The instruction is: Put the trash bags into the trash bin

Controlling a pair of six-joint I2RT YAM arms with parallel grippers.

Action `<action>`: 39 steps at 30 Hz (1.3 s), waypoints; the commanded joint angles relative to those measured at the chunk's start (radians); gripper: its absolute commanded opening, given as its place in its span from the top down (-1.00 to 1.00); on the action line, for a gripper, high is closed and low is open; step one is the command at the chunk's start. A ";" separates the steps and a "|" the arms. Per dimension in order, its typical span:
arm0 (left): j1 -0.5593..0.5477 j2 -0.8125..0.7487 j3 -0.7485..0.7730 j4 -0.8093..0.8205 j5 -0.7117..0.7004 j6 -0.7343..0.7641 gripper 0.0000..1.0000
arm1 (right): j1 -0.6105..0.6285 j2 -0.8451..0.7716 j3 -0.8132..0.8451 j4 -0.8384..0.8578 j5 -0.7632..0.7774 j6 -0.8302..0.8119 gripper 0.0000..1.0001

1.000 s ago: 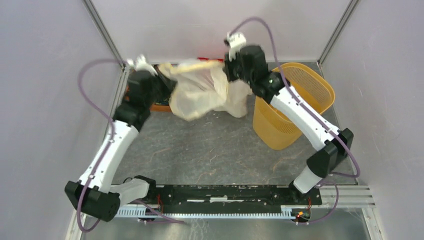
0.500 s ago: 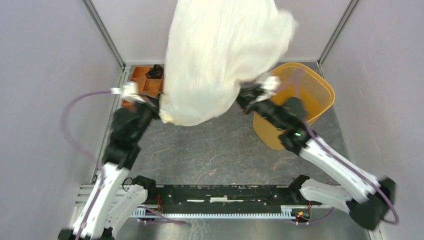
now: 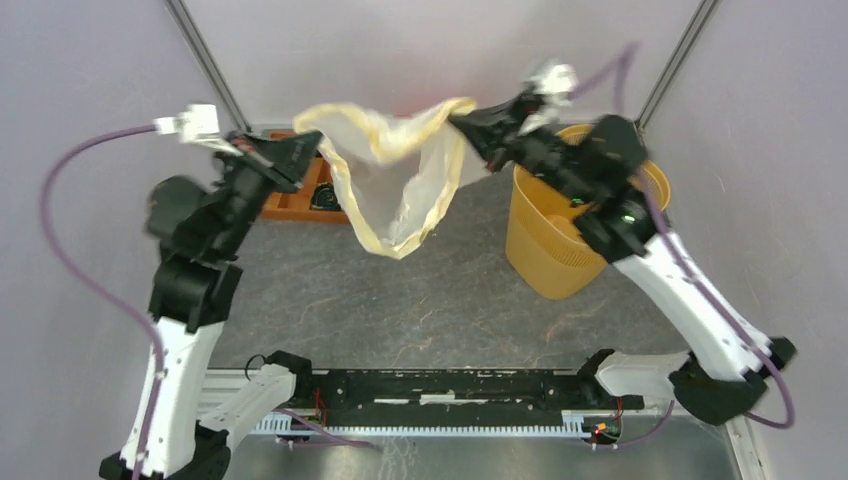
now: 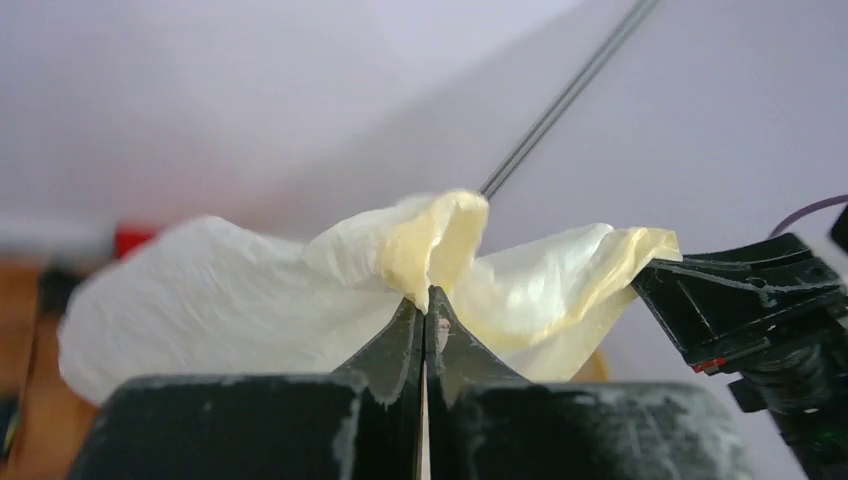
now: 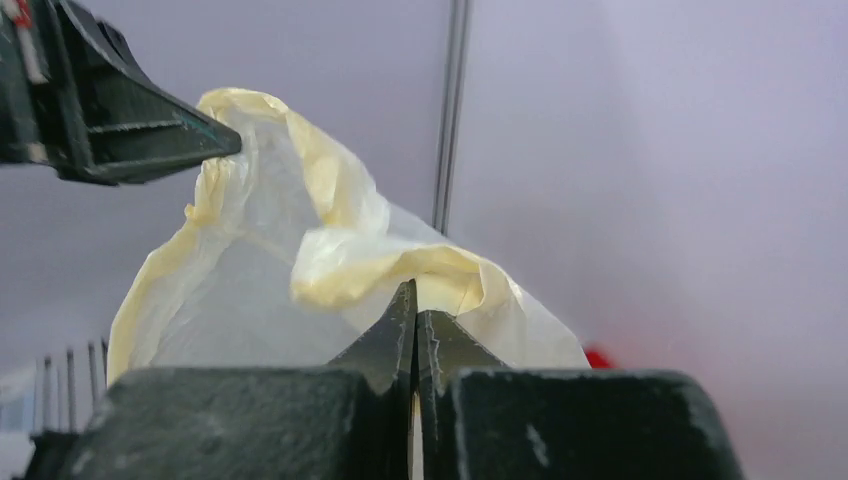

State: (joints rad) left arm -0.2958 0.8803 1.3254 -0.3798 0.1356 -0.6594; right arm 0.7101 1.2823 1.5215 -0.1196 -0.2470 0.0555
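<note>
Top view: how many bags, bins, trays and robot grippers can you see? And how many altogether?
Plastic bag: 1
Yellow bin: 1
Wooden tray: 1
Grippers: 2, the left gripper and the right gripper, each shut on the plastic bag
Total: 5

Robotics lab test cell: plain wall panels [image 3: 80, 150] and metal corner posts [image 3: 207, 65] beyond the left tool [image 3: 308, 148] enclose the desk [image 3: 420, 300] and arm-mounting rail [image 3: 450, 385].

Left arm [image 3: 178, 365] and right arm [image 3: 690, 300] raised high, wrists apart, left fingers [image 4: 398, 345] and right fingers [image 5: 392, 340] pinched tight.
</note>
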 commanded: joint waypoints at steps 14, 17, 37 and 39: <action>0.003 -0.338 -0.483 -0.282 -0.234 0.046 0.96 | 0.017 -0.215 -0.784 0.295 -0.117 0.161 0.99; 0.003 -0.345 -0.359 -0.180 -0.281 0.118 0.96 | 0.018 -0.171 -0.565 0.192 -0.099 0.082 0.99; 0.003 -0.381 -0.280 -0.371 -0.440 0.183 0.96 | 0.030 -0.214 -0.696 0.248 -0.127 0.207 0.99; 0.003 -0.374 -0.235 -0.318 -0.395 0.191 0.96 | 0.028 -0.188 -0.625 0.242 -0.128 0.190 0.99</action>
State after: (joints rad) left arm -0.2958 0.5610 0.9817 -0.7509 -0.2375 -0.5247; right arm 0.7387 1.1271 0.7547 0.0586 -0.3637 0.2474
